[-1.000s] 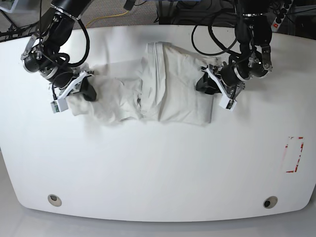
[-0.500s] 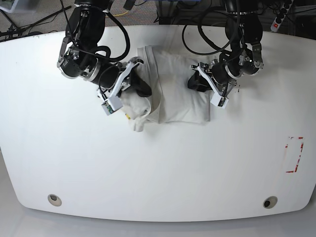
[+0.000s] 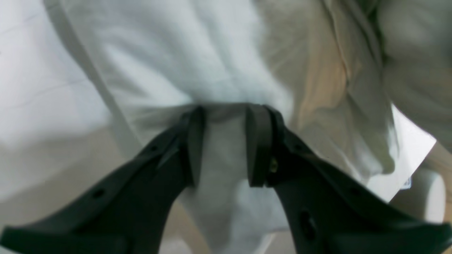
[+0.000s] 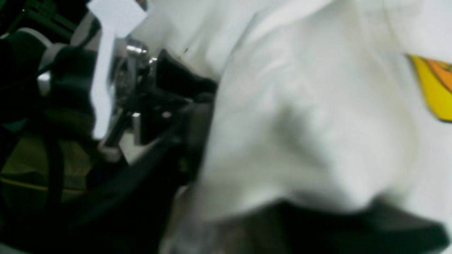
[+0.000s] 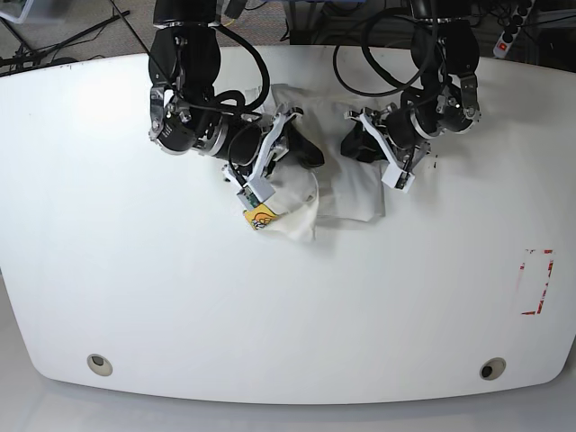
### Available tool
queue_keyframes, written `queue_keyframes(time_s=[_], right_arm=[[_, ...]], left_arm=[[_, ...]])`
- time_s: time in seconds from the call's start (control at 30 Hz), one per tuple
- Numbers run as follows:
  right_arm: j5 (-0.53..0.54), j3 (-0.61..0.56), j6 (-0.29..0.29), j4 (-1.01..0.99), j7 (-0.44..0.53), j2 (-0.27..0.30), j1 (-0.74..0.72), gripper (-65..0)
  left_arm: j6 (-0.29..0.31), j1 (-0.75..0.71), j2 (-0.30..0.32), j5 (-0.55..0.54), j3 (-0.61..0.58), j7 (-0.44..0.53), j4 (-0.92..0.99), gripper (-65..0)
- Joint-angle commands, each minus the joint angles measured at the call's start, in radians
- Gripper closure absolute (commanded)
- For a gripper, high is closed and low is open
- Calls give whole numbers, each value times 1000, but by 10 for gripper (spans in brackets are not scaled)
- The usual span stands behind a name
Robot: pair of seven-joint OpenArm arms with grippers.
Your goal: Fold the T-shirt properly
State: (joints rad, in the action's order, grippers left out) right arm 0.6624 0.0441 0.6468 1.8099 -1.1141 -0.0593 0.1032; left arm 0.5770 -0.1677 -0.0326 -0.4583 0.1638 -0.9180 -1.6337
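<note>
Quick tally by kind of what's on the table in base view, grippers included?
T-shirt: 1
Grippers: 2, the left gripper and the right gripper
Round holes in the table: 2, one and the other
Red tape marking: 1
Total: 6

Two black arms (image 5: 184, 81) trail looped black cables (image 5: 378, 54); matte black fingers (image 3: 259, 144) have small holes.

A white table (image 5: 180, 306) has two round holes (image 5: 100, 364) near its front edge and red tape (image 5: 537, 282) at one side
</note>
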Motion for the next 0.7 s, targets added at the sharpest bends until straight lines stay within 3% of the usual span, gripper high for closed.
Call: queue_keyframes(time_s=[0.0, 0.13, 0.3, 0.4, 0.53, 0.67], right_arm=[[24, -3, 5, 8, 36, -4, -21, -308], [15, -6, 5, 4, 39, -10, -33, -404], [13, -79, 5, -62, 45, -12, -72, -409], [12, -168, 0, -132, 78, -12, -96, -409], [-20, -316, -84, -135, 128, -6, -109, -409], [-10, -349, -137, -80, 133, -4, -105, -409]], left_arm=[[18, 6, 0, -13, 13, 12, -56, -183], [18, -10, -13, -13, 49, 12, -125, -183], [21, -62, -8, -13, 168, 10, -262, -181], [24, -103, 36, -13, 280, 10, -320, -181], [111, -145, 101, -13, 379, 10, -328, -181], [121, -165, 139, -6, 457, 10, -326, -181]])
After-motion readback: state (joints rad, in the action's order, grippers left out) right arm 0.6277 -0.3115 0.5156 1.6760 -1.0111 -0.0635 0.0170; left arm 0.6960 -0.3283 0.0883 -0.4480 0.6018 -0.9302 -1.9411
